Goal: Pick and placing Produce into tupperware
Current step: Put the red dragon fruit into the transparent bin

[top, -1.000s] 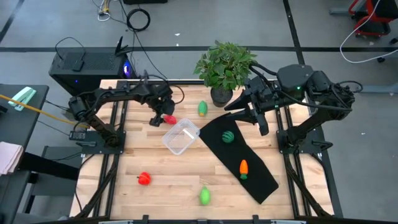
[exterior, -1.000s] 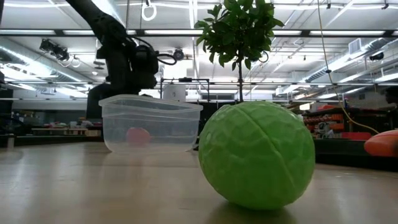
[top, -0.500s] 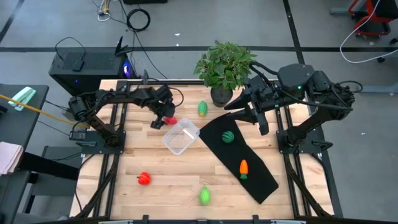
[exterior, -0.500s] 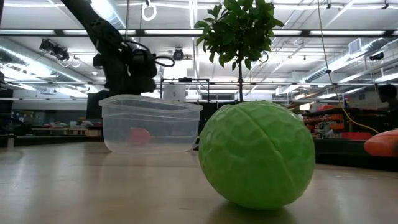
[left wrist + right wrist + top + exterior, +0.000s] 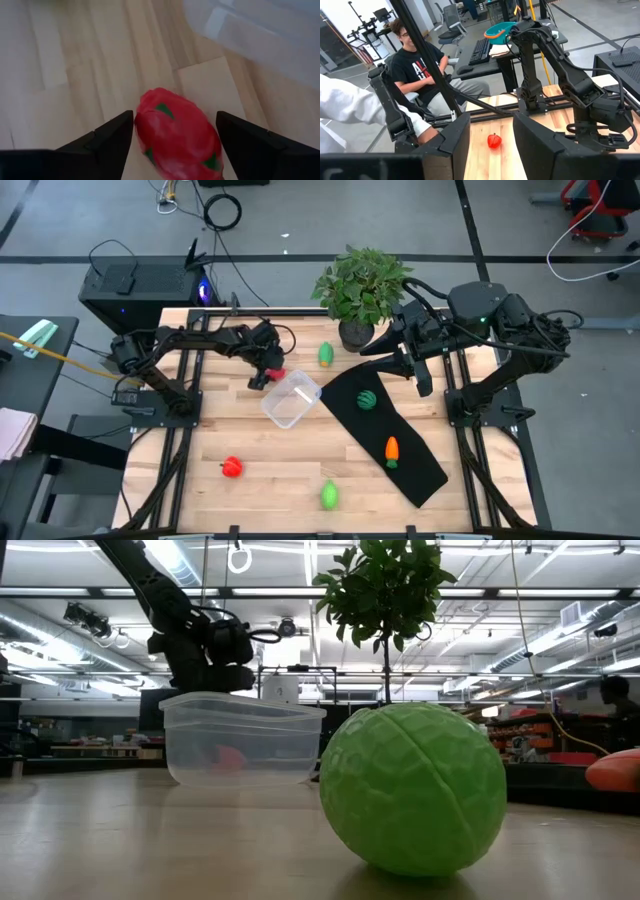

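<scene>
Left gripper (image 5: 172,135), fingers apart, straddles a red produce piece (image 5: 177,135) beside the tupperware (image 5: 291,400); right gripper (image 5: 490,135) open.

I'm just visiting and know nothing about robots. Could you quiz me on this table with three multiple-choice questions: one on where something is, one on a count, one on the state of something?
1. Where does the orange carrot lie?
A. inside the clear tupperware
B. on the black mat
C. beside the potted plant

2. How many toy produce pieces rest on the black mat?
A. two
B. four
C. none

3. What is the left gripper doing?
A. hanging far from any toy piece
B. its fingers stand on either side of a red piece, beside the tupperware
C. resting inside the tupperware

Answers:
1 B: the carrot sits on the mat's near half.
2 A: only the carrot and the dark green round piece lie there.
3 B: the left wrist view shows the red piece between both fingers, the tupperware nearby.
</scene>
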